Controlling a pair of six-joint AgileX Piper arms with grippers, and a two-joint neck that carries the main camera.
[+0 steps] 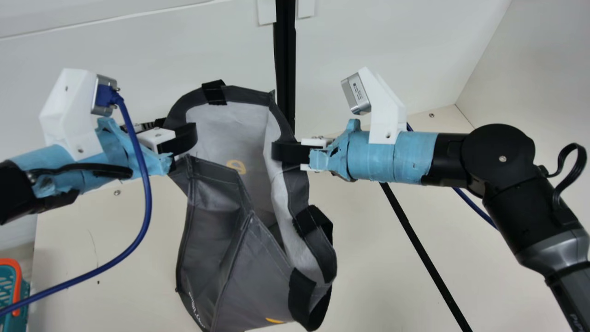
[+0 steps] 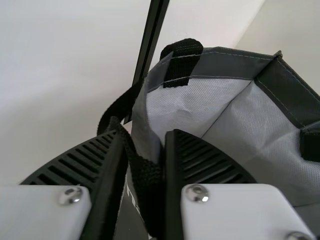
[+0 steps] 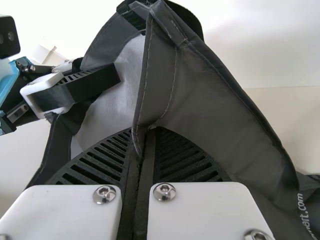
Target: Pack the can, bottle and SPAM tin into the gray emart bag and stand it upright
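Nearest me, the gray bag (image 1: pixel 258 276) slumps toward the camera over the counter (image 1: pixel 115 258), its mouth gaping and its front panel creased; I cannot tell whether its base bears any weight. A black handle (image 1: pixel 302 297) hangs in a soft loop at its near corner, and a basket (image 1: pixel 14 281) sits off to my left.

Farther in, my right gripper (image 3: pixel 145 131) is closed on the hem of the bag's side, cloth pinched between its fingers. Opposite, my left gripper (image 2: pixel 144 134) has its fingers parted around the other side of the rim, with black webbing (image 2: pixel 147 185) and gray cloth between them; I see no firm pinch there.

The cloth looks light, thin and limp, with a smooth skin that could slide a little under ribbed fingers. It will hardly break, but it folds readily, so pushing on a panel would only buckle it. The stitched hem seems the stiffest part and the best hold, one finger inside, one outside, at opposite sides of the mouth. The webbing should grip well but swings loose, so I would take it only together with the hem. Any load inside would make the bottom sag and pull against both holds.

Beyond, the far rim (image 1: pixel 249 94) stands up with its black strap (image 1: pixel 214 92), before a dark pole (image 1: pixel 285 60).
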